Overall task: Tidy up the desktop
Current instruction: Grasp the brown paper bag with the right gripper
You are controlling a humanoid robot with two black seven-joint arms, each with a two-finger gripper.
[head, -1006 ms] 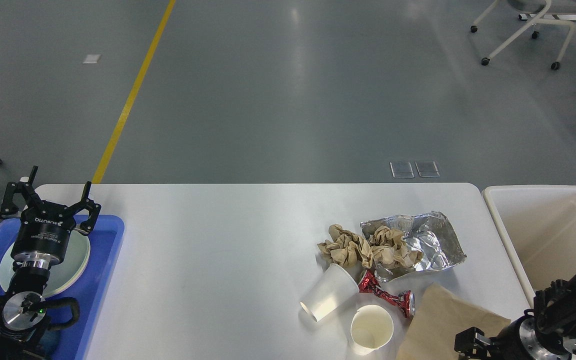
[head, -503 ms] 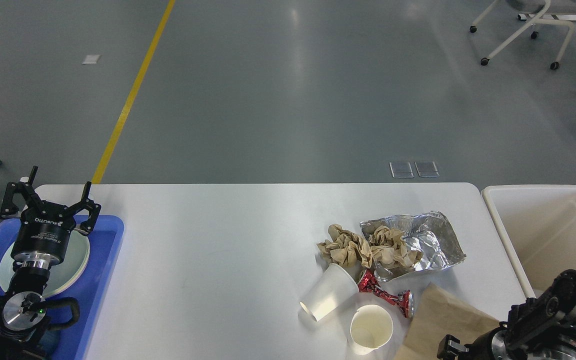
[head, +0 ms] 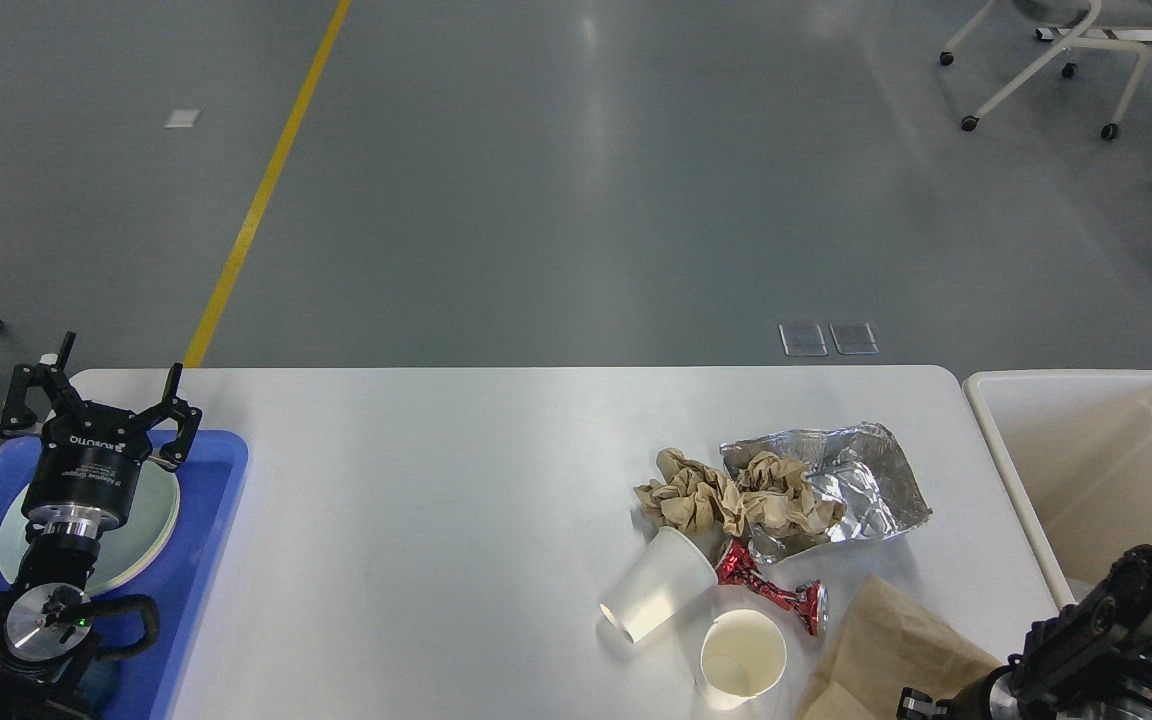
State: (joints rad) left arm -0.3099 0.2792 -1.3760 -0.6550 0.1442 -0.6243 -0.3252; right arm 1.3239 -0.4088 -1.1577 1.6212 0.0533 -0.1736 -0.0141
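Left hand gapes over the blue tray; cups, wrappers clutter the desktop.

A lab or industrial test hall. A wide grey polished floor carries a yellow painted line. A white wheeled chair stands beyond a white desktop.
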